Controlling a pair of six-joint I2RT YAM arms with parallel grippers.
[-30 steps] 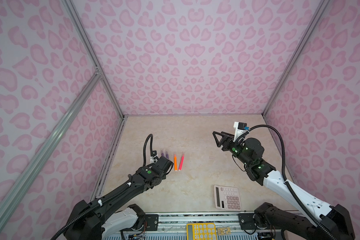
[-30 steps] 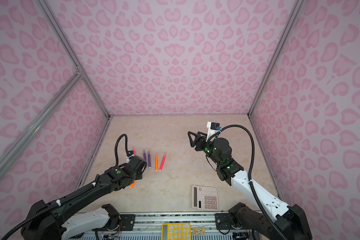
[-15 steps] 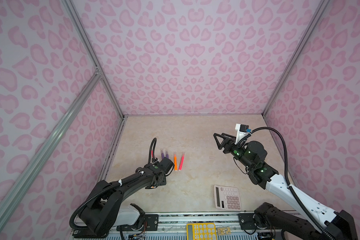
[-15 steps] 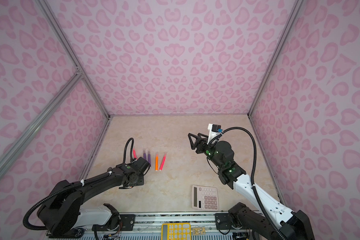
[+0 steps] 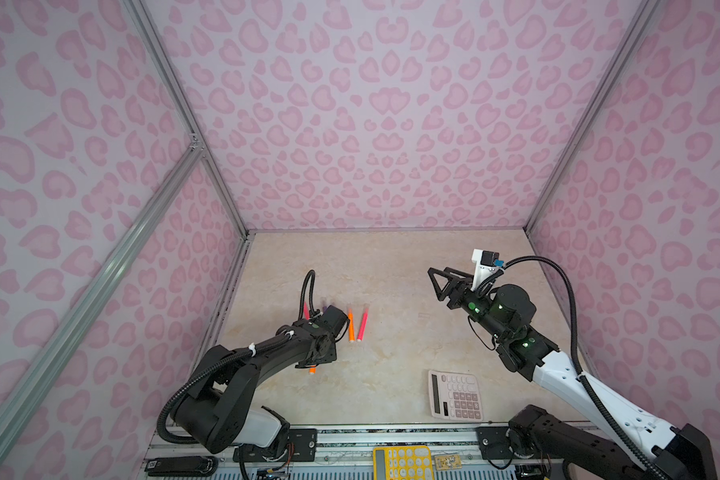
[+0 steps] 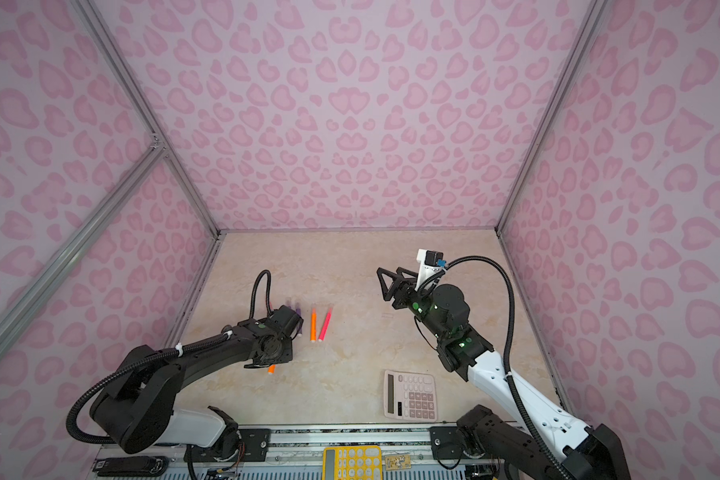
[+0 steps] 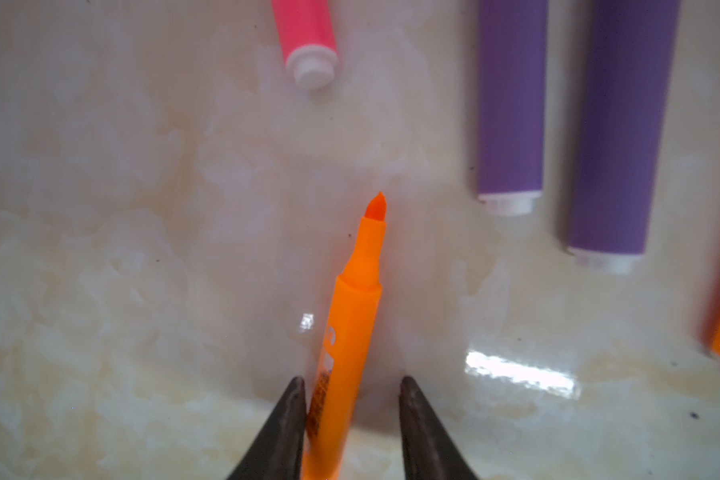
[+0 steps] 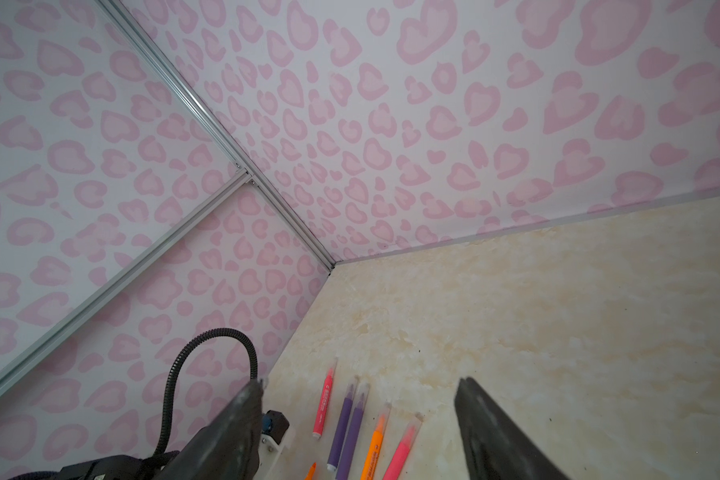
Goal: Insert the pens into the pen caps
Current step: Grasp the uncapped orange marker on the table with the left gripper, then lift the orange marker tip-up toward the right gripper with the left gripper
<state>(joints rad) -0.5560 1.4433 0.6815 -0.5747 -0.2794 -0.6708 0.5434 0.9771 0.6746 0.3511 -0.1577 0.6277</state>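
One orange pen (image 7: 352,332) is the business in hand: it lies flat on the table (image 7: 142,249), its bare tip pointing away from the left gripper (image 7: 352,379) and its barrel running between the fingers (image 7: 283,428). Those fingers stand a little apart around it, one touching the barrel and the other showing a gap. I judge this to be the pick-up step, with the grip not yet made. In both top views only the pen's tail shows, poking out from under the left wrist.

The next move calls for a square squeeze on the barrel and a lift without rolling, then aiming the tip into a cap. The barrel is smooth, round, glossy plastic with print along it, stepping at a shoulder to a tapered neck and a small wedge nib. On this shiny marbled beige surface it would likely roll if pushed from one side only.

Just beyond lie the other pens (image 8: 352,428), pink-red, purple and orange, side by side, with white plug ends facing the left gripper. Their far tips seem to sit under clear caps (image 8: 360,392) (faint, so I would not swear to it). I can pick out no loose cap with certainty.

The right gripper (image 8: 362,381) hangs above the table, well apart from the pens, fingers wide apart with nothing between them. A pale calculator (image 5: 456,395) lies near the front edge
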